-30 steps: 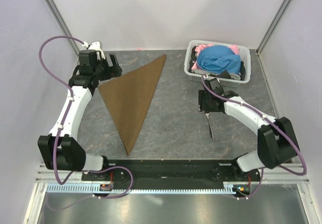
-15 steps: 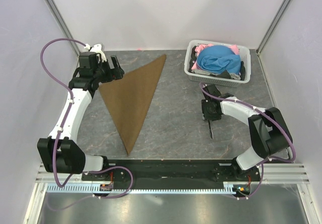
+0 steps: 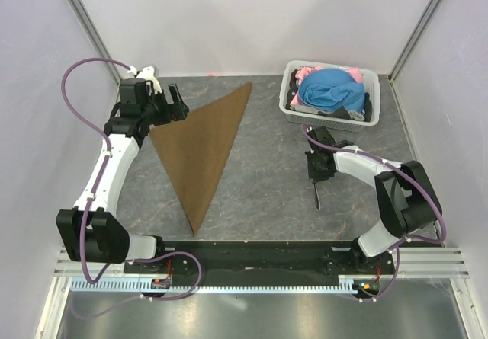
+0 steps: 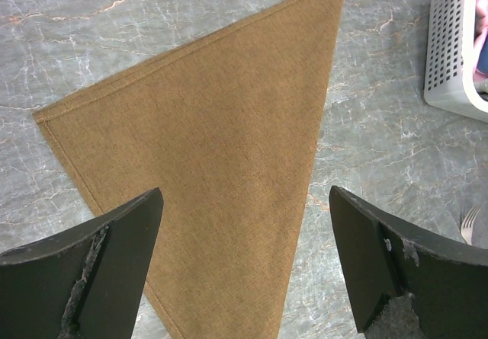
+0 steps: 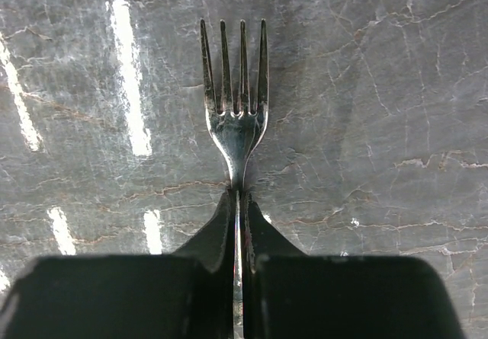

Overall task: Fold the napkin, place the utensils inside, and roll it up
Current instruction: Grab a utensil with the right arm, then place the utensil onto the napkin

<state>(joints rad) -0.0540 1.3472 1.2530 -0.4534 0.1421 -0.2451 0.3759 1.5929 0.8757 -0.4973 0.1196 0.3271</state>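
Observation:
The brown napkin (image 3: 200,145) lies flat on the table, folded into a long triangle with its sharp tip toward the near edge. My left gripper (image 3: 174,103) hovers open over the triangle's left corner; in the left wrist view the napkin (image 4: 213,148) shows between the wide-apart fingers of that gripper (image 4: 245,194). The silver fork (image 3: 316,196) lies right of the napkin, tines toward the back. My right gripper (image 3: 314,179) is shut on it. In the right wrist view the fork (image 5: 236,118) is pinched at its neck by the gripper (image 5: 238,202), and its handle is hidden.
A white plastic basket (image 3: 290,73) with blue and pink clothes stands at the back right; its perforated wall (image 4: 446,42) shows in the left wrist view. The fork's tines (image 4: 469,221) peek in at that view's right edge. Enclosure walls surround the table.
My right gripper has come down over the fork and closed on its neck. The left arm shifted slightly over the napkin's corner, then held still, open.

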